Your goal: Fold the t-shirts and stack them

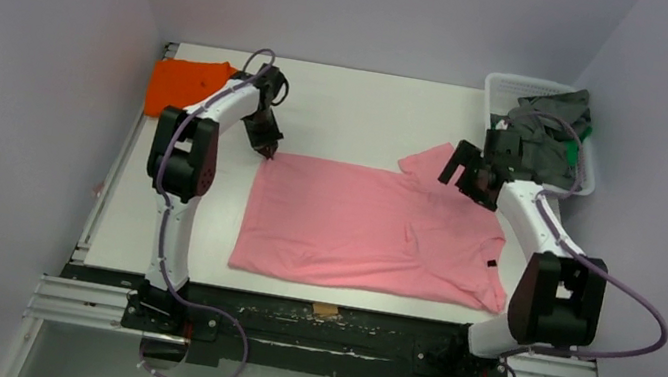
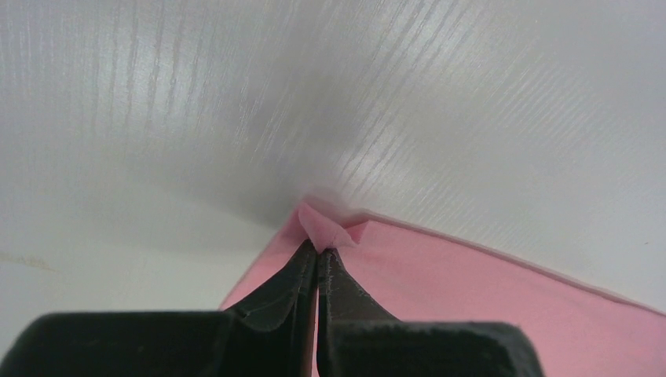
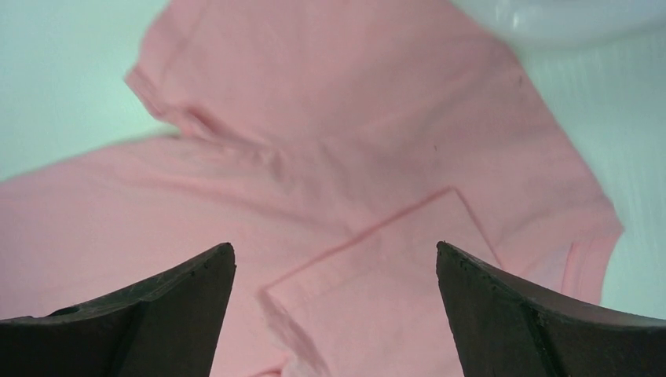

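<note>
On table: L tool pinches pink t-shirt corner — R tool gaping over sleeve.

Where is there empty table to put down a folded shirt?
The widest bare patch of table lies at the back, between the orange t-shirt and the basket, beyond the pink t-shirt. A narrower strip runs left of it, under the left arm. The right side is crowded by the right arm and basket.

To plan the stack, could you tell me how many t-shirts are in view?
4: pink shirt spread mid-table, orange shirt at far-left corner, grey shirt and green sliver in the far-right basket; more may hide there.
</note>
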Available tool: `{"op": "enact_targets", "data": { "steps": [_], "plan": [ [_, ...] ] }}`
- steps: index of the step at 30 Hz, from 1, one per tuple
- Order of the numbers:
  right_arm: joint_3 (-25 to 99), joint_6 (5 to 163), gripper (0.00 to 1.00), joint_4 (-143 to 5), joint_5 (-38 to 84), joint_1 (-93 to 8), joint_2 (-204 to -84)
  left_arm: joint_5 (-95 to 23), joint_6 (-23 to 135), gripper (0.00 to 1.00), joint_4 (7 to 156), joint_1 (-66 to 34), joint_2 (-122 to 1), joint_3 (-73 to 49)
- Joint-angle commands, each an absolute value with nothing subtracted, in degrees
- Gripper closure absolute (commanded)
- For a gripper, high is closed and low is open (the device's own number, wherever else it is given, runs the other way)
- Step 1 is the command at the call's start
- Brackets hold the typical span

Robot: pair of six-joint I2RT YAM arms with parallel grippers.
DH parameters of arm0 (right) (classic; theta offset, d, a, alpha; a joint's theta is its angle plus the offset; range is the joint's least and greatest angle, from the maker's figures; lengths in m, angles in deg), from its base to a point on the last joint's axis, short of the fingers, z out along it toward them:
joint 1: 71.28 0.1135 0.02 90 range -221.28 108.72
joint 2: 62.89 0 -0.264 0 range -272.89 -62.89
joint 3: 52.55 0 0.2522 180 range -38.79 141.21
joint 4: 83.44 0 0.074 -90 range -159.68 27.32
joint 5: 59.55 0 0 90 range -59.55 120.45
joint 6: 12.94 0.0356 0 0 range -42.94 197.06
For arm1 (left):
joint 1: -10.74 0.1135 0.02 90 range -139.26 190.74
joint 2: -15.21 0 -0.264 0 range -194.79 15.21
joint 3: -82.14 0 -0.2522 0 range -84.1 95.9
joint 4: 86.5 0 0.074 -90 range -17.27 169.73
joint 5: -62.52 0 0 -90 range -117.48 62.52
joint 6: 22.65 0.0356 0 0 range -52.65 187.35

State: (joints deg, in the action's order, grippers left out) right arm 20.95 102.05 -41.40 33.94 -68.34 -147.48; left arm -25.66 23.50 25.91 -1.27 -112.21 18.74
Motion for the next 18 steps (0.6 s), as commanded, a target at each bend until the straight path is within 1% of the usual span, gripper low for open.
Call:
{"op": "enact_targets", "data": {
  "steps": [1, 8, 11, 13, 15, 18],
  "plan": [
    [33.3, 99.3, 0.06, -45.0, 35.2, -68.1, -156.6, -21.7, 24.7, 1.0, 26.8, -1.6, -107.2, 17.6],
    [58.7, 99.3, 0.16, -40.1, 43.1, -66.4, -180.5, -22.9, 24.8, 1.0, 29.6, -1.8, -106.1, 15.4],
    [68.6, 99.6, 0.21, -36.8, 45.9, -65.9, -188.7, -22.4, 25.2, 1.0, 29.8, -2.2, -106.0, 14.8],
    [73.1, 99.1, 0.25, -35.0, 47.3, -65.5, -192.3, -22.3, 25.2, 1.0, 30.0, -2.3, -105.5, 14.4],
    [75.7, 98.0, 0.3, -34.2, 48.8, -65.0, -194.6, -22.3, 25.2, 1.0, 30.4, -2.3, -105.0, 13.9],
    [75.9, 97.3, 0.32, -33.9, 49.6, -64.9, -195.8, -22.3, 25.2, 1.0, 31.0, -2.4, -104.1, 12.9]
  ]
}}
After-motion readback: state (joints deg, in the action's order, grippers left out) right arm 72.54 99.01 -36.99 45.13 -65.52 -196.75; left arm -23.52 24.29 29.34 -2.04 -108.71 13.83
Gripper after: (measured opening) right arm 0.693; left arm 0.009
